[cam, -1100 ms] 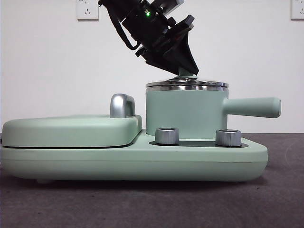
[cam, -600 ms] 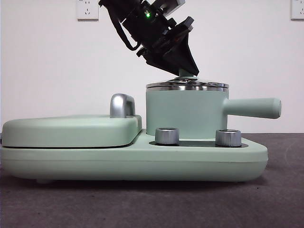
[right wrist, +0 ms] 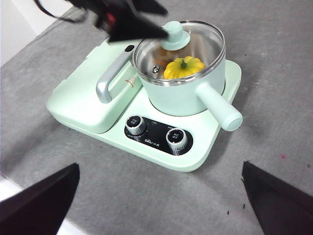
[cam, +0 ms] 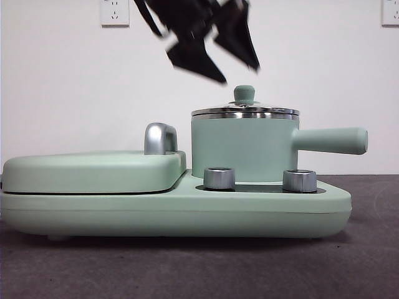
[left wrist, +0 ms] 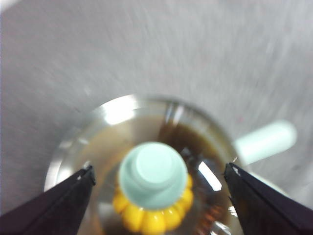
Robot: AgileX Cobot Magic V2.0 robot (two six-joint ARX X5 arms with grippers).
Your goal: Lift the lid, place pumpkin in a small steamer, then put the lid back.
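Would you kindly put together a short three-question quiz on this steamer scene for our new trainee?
1. True or false: the lid sits on the small steamer.
2. Where is the pumpkin? A) on the table B) inside the small steamer C) held in jaws
3. Fill in: the left gripper has its jaws ____ on either side of the lid's knob, not touching it.

Key: 1 true; 2 B; 3 open. The right gripper waits apart, jaws open.

pumpkin (right wrist: 183, 67) in steamer (cam: 243, 148), lid (cam: 245, 110) on
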